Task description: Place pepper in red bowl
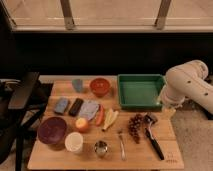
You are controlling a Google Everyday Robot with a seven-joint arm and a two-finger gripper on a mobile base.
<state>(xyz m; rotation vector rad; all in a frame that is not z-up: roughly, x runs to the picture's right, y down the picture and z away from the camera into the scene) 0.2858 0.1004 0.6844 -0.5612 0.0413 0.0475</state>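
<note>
The pepper (100, 116) is slim and red-orange and lies near the middle of the wooden table, between a grey cloth (89, 110) and pale yellow pieces (111, 119). The red bowl (100, 86) stands at the back of the table, straight behind the pepper and left of the green tray (140, 91). My white arm (187, 82) reaches in from the right. Its gripper (165, 106) end hangs by the tray's right front corner, well to the right of the pepper and the bowl.
A dark maroon bowl (52, 130), a white cup (74, 142), a round orange fruit (82, 124), a metal cup (101, 148) and a utensil (121, 145) stand at the front. Grapes (135, 126) and a black-handled tool (154, 137) lie at the right. A black chair (20, 95) stands at the left.
</note>
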